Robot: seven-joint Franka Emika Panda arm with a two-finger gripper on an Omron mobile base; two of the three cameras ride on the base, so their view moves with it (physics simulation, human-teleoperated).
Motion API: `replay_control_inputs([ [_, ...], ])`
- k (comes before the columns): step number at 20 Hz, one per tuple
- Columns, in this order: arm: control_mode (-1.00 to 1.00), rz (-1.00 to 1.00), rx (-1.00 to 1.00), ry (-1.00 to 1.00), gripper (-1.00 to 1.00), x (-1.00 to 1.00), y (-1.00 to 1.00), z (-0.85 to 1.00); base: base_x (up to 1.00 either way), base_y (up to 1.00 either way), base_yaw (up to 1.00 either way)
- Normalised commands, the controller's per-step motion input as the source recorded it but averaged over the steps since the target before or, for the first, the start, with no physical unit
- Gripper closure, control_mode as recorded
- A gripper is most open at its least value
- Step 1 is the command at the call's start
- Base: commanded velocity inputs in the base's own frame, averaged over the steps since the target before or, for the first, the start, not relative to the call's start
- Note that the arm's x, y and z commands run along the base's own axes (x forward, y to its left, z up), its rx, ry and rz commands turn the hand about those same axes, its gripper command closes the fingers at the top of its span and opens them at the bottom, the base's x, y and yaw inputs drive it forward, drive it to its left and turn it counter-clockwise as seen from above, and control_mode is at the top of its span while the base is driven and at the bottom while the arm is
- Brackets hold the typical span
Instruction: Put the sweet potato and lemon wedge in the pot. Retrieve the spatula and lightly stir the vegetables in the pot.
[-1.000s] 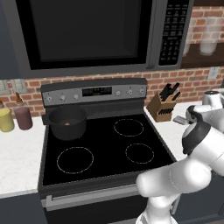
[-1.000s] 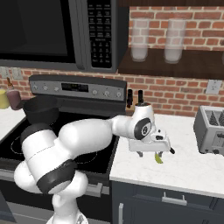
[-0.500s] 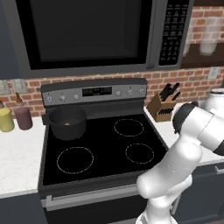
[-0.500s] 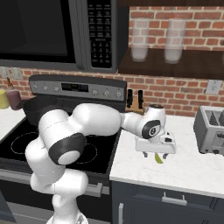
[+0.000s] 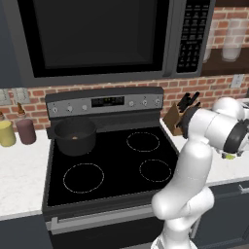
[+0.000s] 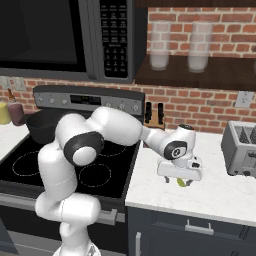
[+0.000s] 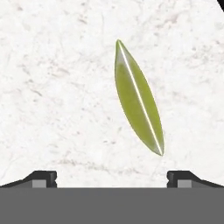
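On the white counter to the right of the stove, the claw hangs low over the lemon wedge, its jaws spread wide and nothing between them. From the hand's own camera the wedge lies flat on the marble, slanted, with the two finger tips set well apart on either side below it, not touching it.

Over on the back left burner sits the pot. A small orange-brown speck shows on its floor, which I take to be the sweet potato, so that half of the loading looks done. The lemon is not yet picked up, and after it goes in, the spatula has to be fetched and the stirring done. I cannot pick out the spatula anywhere from where I stand. So I'd say the job is somewhere short of halfway.

As for room, the wedge lies on open marble with bare counter all around it. The toaster stands well off to the right and the knife block sits back by the brick wall, both apart from the hand. The counter's front edge is near the wedge. The way back across the stove top to the pot looks open, with bare burners between.
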Motion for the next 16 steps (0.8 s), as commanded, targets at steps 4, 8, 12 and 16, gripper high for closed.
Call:
replay_control_inputs([
  [4,-1.00,0.02,0.01,0.00,-1.00,0.18,0.00,-0.22,0.00,0.00,0.00],
  [8,-1.00,0.04,0.00,0.00,-1.00,0.28,0.00,-0.19,0.00,0.00,0.00],
  [12,-1.00,0.04,0.00,0.00,-1.00,0.28,0.00,-0.21,0.00,0.00,0.00],
  [16,-1.00,0.04,0.00,0.00,-1.00,0.16,0.00,-0.20,0.00,0.00,0.00],
])
